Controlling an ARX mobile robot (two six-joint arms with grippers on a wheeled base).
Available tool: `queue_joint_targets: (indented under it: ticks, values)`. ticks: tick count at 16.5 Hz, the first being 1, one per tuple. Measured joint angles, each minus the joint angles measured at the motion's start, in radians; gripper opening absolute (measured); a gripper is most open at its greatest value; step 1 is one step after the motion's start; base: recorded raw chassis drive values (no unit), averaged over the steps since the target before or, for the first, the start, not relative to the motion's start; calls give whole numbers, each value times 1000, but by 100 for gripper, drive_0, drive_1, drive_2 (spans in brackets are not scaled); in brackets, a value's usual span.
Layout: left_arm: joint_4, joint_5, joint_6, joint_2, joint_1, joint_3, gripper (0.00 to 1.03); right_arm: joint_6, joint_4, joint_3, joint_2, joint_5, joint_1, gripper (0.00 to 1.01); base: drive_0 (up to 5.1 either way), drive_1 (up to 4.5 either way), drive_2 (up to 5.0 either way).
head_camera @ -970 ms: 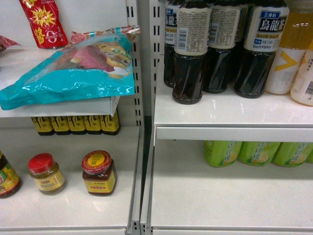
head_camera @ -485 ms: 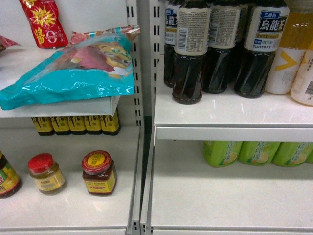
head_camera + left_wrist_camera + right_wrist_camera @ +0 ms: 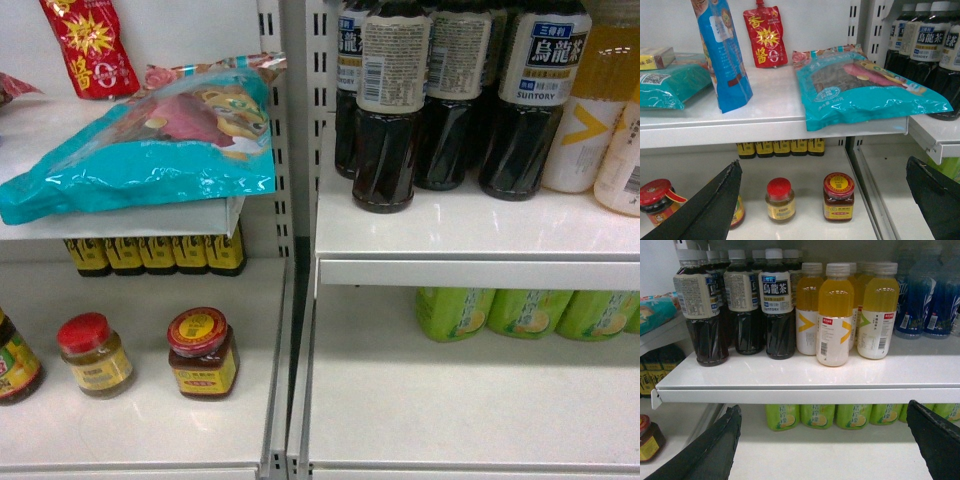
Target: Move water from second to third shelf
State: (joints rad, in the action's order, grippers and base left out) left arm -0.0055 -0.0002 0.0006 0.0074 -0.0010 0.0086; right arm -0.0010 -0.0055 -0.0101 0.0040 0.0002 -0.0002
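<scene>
1. The white shelf (image 3: 805, 377) fills the right wrist view. Dark tea bottles (image 3: 777, 315) stand at 10 o'clock, yellow bottles (image 3: 835, 315) at 12 and blue bottles (image 3: 920, 300) at 2.
2. A teal bag (image 3: 150, 150) lies at 10 o'clock in the head view, overhanging its board.
3. No view shows the water for certain. The nearest candidates are the green bottles (image 3: 817, 416) on the level below, at 6 o'clock in the right wrist view. The shelf edge hides their caps and shoulders, and their label print is too blurred to read, so I cannot say they are the water.
4. A full bottle of water would probably be fairly heavy. Its thin ribbed wall should yield under a hard squeeze, and a smooth wrap label may slip. The best hold is likely across the mid-body, kept upright, with modest force.
5. Small jars (image 3: 203, 352) sit at 7 o'clock in the head view, well apart from the drinks.
6. The left gripper (image 3: 822, 162) is spread wide and holds nothing. Only its two dark fingers show, at 7 and 5 o'clock.
7. The right gripper (image 3: 822, 405) is also spread wide and holds nothing, facing the green row.
8. Neither arm shows in the head view, and the shelf numbering cannot be read from these crops.
</scene>
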Motion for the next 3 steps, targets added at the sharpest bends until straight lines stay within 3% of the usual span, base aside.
queue_joint_targets:
  ticks: [3]
  values:
    - [0,0,0,0,0,0,98,0,0,0,0,0,0,98,0,0,0]
